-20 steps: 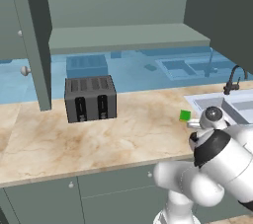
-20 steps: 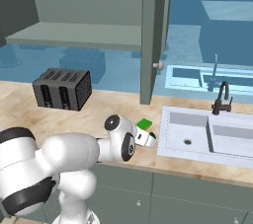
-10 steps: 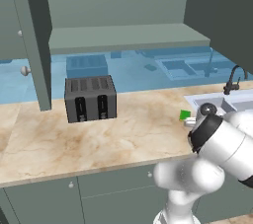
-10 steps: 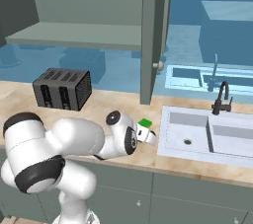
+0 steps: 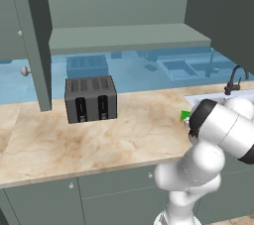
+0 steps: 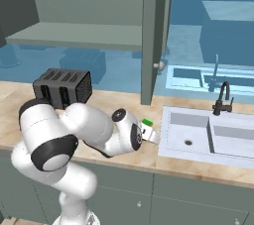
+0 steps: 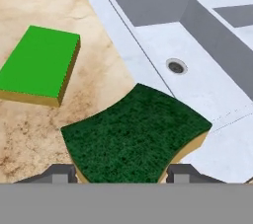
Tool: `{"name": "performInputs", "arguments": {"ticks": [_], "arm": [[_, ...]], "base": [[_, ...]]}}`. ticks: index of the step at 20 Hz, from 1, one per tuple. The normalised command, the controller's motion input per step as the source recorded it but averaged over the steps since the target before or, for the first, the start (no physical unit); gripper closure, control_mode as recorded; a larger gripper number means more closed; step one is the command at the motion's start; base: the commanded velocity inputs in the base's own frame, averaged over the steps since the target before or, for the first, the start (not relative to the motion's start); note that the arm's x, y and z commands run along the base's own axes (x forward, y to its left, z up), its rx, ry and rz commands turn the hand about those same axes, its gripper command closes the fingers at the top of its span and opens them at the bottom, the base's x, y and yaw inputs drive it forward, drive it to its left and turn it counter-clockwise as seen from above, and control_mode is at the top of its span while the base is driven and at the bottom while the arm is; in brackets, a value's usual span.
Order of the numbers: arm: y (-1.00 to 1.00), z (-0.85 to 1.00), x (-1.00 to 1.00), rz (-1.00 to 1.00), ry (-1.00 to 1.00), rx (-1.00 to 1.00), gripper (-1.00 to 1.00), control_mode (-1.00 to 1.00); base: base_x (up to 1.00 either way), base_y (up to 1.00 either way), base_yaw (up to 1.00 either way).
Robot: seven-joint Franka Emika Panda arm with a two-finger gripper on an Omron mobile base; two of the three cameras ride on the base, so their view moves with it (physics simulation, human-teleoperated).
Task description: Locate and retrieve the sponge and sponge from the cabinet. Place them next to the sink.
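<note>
Two sponges sit at the sink's (image 7: 148,45) left edge: your pincer (image 7: 121,173) is clamped on the dark-topped sponge (image 7: 136,136), bowing it, while the green sponge (image 7: 39,65) lies on the tabletop (image 7: 44,1). Release here and it may slide into the basin.

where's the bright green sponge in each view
left base view: bright green sponge peeks out at right of centre on the counter, beside the arm.
right base view: sponge at centre, just left of the sink.
hand view: sponge upper left, flat on the counter.
shared landmark: the sink.
</note>
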Motion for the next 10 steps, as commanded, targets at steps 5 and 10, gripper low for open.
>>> {"name": "performInputs", "arguments": {"ticks": [5, 10], "arm": [[-0.15, -0.31, 0.04, 0.0, 0.03, 0.0, 1.0, -1.0], [-0.04, -0.33, 0.0, 0.0, 0.0, 0.01, 1.0, -1.0]], "base": [[0.0, 0.0, 0.0], [0.0, 0.0, 0.0]]}}
